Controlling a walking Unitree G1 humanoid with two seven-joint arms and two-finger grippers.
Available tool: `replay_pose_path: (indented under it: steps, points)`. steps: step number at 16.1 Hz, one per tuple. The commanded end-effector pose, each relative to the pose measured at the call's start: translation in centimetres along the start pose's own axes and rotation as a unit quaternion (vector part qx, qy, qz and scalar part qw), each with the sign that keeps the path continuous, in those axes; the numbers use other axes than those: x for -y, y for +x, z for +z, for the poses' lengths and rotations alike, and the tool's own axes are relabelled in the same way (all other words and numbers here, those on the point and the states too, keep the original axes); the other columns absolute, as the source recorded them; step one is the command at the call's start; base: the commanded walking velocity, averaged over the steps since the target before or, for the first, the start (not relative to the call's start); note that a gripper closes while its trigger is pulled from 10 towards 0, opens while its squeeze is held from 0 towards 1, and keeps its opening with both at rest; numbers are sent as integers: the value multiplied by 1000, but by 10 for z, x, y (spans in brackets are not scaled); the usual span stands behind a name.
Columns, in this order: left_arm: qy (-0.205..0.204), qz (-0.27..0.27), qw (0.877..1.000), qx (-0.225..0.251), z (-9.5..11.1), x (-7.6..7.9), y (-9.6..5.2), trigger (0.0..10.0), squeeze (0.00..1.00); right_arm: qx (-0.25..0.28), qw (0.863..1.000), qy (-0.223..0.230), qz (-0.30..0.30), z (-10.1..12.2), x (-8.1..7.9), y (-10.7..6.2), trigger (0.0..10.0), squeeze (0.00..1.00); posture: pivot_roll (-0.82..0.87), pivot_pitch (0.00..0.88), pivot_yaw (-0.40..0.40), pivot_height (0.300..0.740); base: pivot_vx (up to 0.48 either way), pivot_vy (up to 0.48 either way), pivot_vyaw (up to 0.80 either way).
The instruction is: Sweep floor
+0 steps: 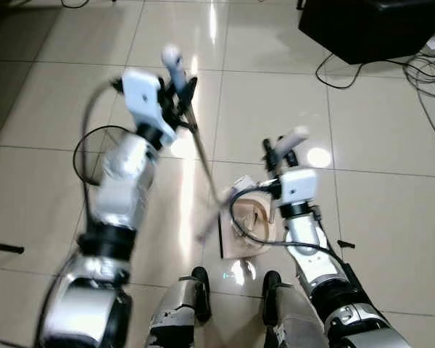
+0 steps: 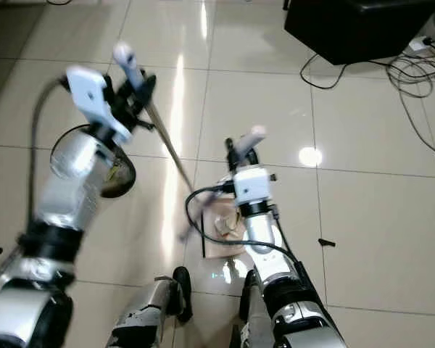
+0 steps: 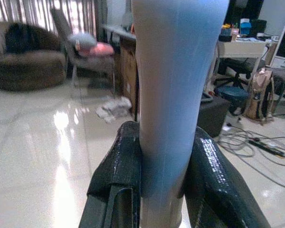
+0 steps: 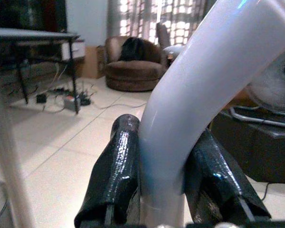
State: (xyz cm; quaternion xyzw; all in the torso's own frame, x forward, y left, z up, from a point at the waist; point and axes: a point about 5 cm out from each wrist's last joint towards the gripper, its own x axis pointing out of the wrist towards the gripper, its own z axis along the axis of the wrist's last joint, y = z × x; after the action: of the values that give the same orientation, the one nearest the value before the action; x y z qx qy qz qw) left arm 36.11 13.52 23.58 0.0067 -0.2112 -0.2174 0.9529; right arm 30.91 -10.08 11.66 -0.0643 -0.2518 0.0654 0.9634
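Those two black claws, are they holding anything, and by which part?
Yes. The left gripper clamps the broom handle near its white top end; the right gripper clamps the dustpan's curved white handle.

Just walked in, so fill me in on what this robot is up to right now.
The robot stands on a glossy tiled floor, sweeping. Its left gripper is shut on the pale handle of a broom, whose thin shaft slants down toward its feet. Its right gripper is shut on the curved white handle of a beige dustpan set on the floor just ahead of its feet, with some debris in it. The broom's lower end is blurred beside the dustpan.
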Motion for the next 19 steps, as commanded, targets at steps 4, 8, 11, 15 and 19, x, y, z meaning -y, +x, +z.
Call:
replay_pose_path:
  steps: [4,8,11,15,19]
  points:
    - [39,-1,999,7,9,-24,-5,10000,0,29,999,6,-27,10,13,0,10000,0,156,266,68,740,0,0,0]
    - [48,34,995,-77,-31,-40,-46,10000,0,45,996,4,-71,40,42,16,10000,0,75,217,61,740,0,0,0]
    - [17,107,991,-77,-45,-39,-70,10000,0,32,994,11,-102,68,65,34,10000,0,32,172,46,740,0,0,0]
    - [36,136,984,-112,-55,-32,-94,10000,0,32,992,56,-113,117,96,66,10000,0,3,129,25,740,0,0,0]
    - [58,141,980,-125,-50,-24,-116,10000,0,40,990,92,-103,149,109,83,10000,0,3,96,14,740,0,0,400]
